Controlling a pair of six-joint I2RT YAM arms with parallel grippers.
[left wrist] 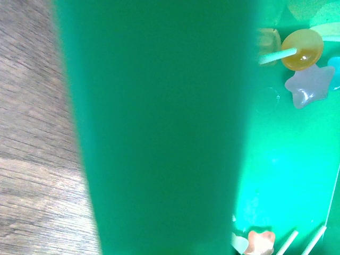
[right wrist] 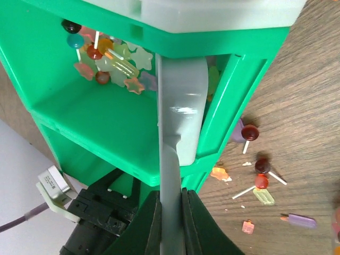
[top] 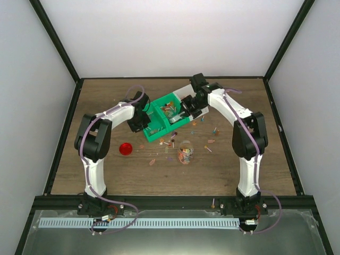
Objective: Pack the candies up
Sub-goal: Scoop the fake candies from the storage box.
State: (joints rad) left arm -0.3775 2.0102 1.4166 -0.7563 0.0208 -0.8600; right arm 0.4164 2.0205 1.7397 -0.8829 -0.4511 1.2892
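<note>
Over the white-walled wooden table (top: pixel 223 175) — candies (top: pixel 171 142) strewn — right gripper (right wrist: pixel 170 195) pinches the scoop (right wrist: pixel 183 117), left gripper (top: pixel 141 122) closed on the green bin's wall.

- Left arm (top: pixel 94 142): upper link upright, elbow raised, forearm reaching forward and inward.
- Left end effector (top: pixel 139 119): pointing down, jaws closed; its fingers do not show in its own wrist view.
- Right arm (top: pixel 248 135): elbow raised, forearm angled forward and inward, mirroring the left arm.
- Right end effector (right wrist: pixel 171 197): dark fingers (right wrist: pixel 150 218) clamped either side of a pale scoop handle (right wrist: pixel 171 159).
</note>
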